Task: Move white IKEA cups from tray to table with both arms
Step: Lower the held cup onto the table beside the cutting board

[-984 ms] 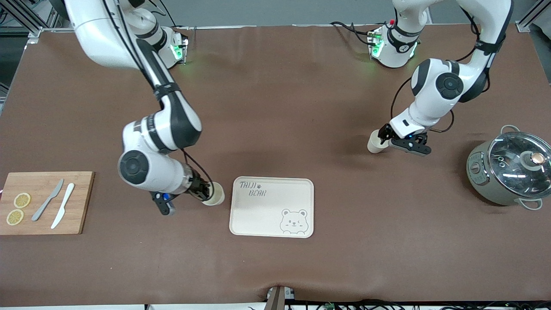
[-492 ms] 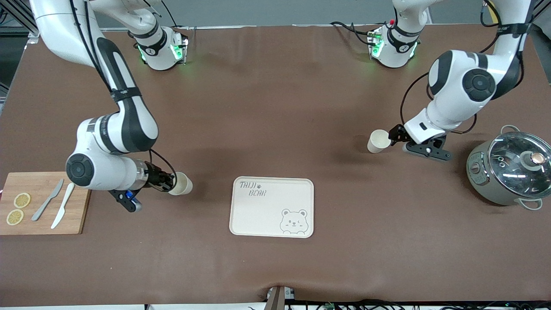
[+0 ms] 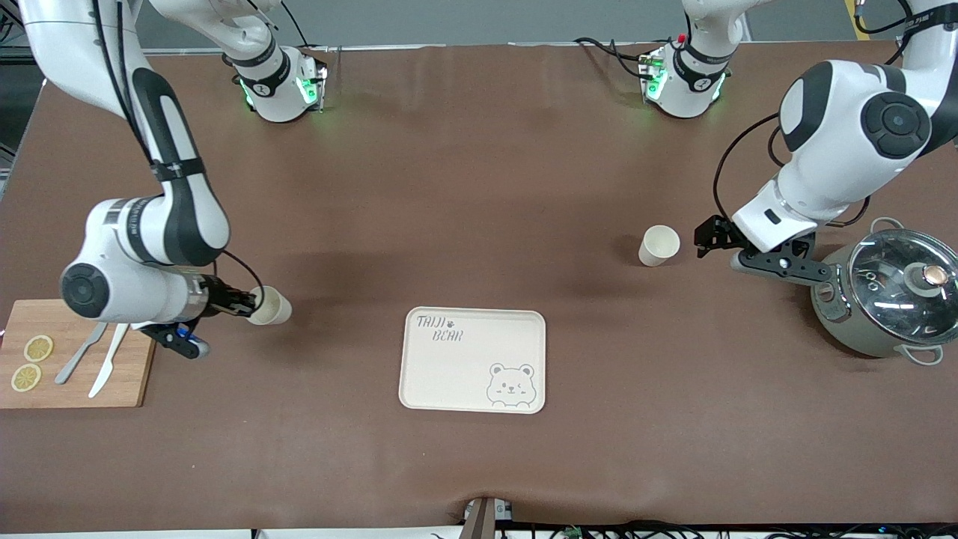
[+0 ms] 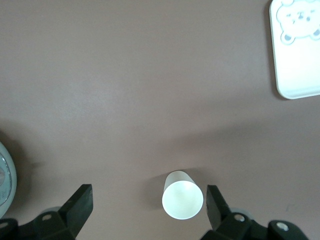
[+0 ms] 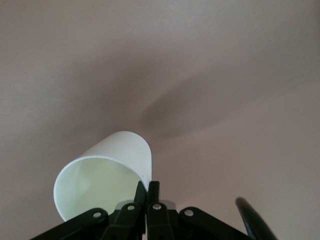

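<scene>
The tray [image 3: 472,360] with the bear drawing lies flat on the brown desk [image 3: 479,464], nearest the front camera and midway between the two ends. Toward the right arm's end, a wooden board [image 3: 138,352] carries two lemon slices [image 3: 31,362] and two knives [image 3: 96,358].

Just beside that board, the right gripper [image 3: 251,307] has its jaws clenched on the rim of one cup [image 3: 270,305], pinching the wall with one finger inside and one outside; the cup is tipped on its side in the grasp, over the desk between board and tray.

Farther from the camera, toward the left arm's end, the other cup [image 3: 658,245] stands upright on the desk, free. The left gripper [image 3: 707,238] is raised well above it, jaws spread wide and released, touching nothing. A lidded pot [image 3: 883,292] sits near that arm.
</scene>
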